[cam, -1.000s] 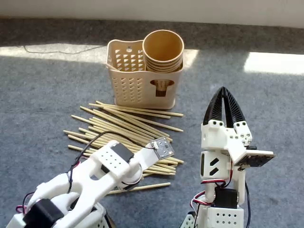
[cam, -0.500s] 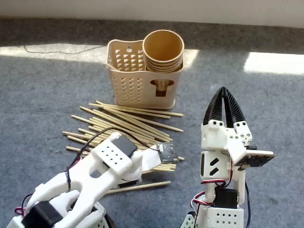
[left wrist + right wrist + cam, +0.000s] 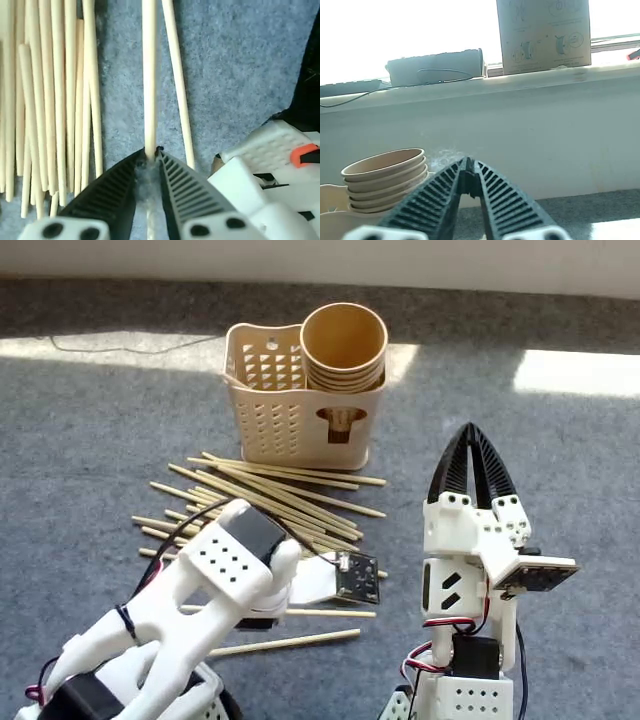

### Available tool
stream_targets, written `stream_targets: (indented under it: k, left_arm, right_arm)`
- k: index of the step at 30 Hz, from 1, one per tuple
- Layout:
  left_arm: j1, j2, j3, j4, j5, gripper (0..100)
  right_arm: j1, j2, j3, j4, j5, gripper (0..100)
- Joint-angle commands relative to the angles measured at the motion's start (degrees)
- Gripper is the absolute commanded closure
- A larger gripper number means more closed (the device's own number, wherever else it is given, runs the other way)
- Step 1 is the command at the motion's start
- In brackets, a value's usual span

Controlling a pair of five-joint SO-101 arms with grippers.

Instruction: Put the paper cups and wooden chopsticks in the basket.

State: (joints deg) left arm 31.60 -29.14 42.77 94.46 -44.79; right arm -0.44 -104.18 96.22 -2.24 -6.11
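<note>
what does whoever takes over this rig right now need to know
Left gripper: shut partway along one chopstick, low beside the pile.
Right gripper: shut, holding nothing, raised to the right of the basket.
Done: cups are stacked in the basket's right side.
Left: all the chopsticks but one are outside the basket, most in a pile in front of it, one loose one nearer the arms.

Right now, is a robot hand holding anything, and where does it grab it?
The left gripper pinches one chopstick partway along. The right gripper is shut and holds nothing.
</note>
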Motion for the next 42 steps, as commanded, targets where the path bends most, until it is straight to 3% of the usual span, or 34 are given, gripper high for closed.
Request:
stream_targets:
  k: [1, 7, 15, 20, 42]
  left_arm:
    - [-4.8, -1.7, -5.7, 2.2, -0.6, 99]
    - [-12.6, -1.8, -12.3, 3.5, -0.5, 99]
    - [-17.9, -1.8, -20.9, 3.5, 0.0, 99]
    - [-18.1, -1.8, -27.0, 3.6, 6.7, 99]
    - [-17.8, -1.8, -46.9, 5.5, 17.0, 99]
  right_arm:
    - [0.6, -0.8, 5.1, 0.1, 0.2, 99.2]
    - [0.6, -0.8, 5.1, 0.1, 0.2, 99.2]
    - [0.6, -0.8, 5.1, 0.1, 0.2, 99.2]
    - [0.6, -0.8, 5.1, 0.1, 0.2, 99.2]
    - [0.6, -0.8, 5.1, 0.1, 0.2, 99.2]
